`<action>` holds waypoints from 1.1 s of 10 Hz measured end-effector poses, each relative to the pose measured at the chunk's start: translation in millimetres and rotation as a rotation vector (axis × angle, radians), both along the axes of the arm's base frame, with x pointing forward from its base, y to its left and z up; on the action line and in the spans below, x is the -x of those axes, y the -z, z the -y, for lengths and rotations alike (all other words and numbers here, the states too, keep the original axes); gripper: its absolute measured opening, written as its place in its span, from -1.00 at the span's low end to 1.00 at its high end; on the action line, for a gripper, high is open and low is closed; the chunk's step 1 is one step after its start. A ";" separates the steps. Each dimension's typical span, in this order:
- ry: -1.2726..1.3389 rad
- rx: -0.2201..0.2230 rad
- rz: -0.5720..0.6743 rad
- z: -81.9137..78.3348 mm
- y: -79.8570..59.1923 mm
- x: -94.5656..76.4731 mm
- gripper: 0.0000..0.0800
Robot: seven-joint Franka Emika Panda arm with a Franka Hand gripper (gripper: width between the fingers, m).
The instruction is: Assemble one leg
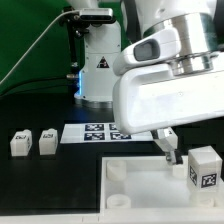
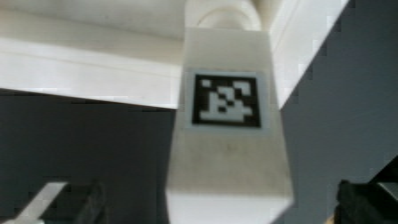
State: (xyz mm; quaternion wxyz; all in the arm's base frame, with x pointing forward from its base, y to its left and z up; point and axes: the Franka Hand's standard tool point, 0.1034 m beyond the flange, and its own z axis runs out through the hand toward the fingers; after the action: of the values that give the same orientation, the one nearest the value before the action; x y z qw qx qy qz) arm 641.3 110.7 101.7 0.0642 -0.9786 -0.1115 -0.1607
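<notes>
A white leg [image 1: 203,168] with a black-and-white tag stands at the far right part of the large white panel [image 1: 150,190]. My gripper [image 1: 186,152] reaches down at it, with one dark finger [image 1: 171,147] just to the exterior view's left of the leg. In the wrist view the same leg [image 2: 228,150] runs between my fingers towards the panel [image 2: 89,60], with a gap on each side, so my gripper [image 2: 217,206] is open around it. Two more legs [image 1: 19,143] [image 1: 47,141] lie on the black table at the exterior view's left.
The marker board [image 1: 95,131] lies on the table behind the panel. The arm's white base [image 1: 98,60] stands at the back. Round corner sockets [image 1: 120,171] show on the panel's left side. A cable hangs at the back left.
</notes>
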 end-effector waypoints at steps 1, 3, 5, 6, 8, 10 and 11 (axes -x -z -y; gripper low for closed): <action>-0.011 0.003 -0.084 0.9 -3.3 -5.1 0.62; 0.027 -0.008 -0.344 -6.2 4.1 11.8 0.62; 0.006 -0.007 -0.414 -16.2 9.1 19.3 0.62; 0.008 -0.008 -0.404 -15.3 8.8 17.3 0.62; 0.007 -0.006 -0.407 -11.0 11.8 17.9 0.62; 0.034 0.004 -0.425 12.4 21.7 13.6 0.62; 0.042 0.004 -0.434 15.9 22.0 10.1 0.62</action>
State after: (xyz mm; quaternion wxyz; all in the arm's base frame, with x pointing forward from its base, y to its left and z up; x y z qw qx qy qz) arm 631.2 94.9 79.7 0.0814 -0.9925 -0.0749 0.0528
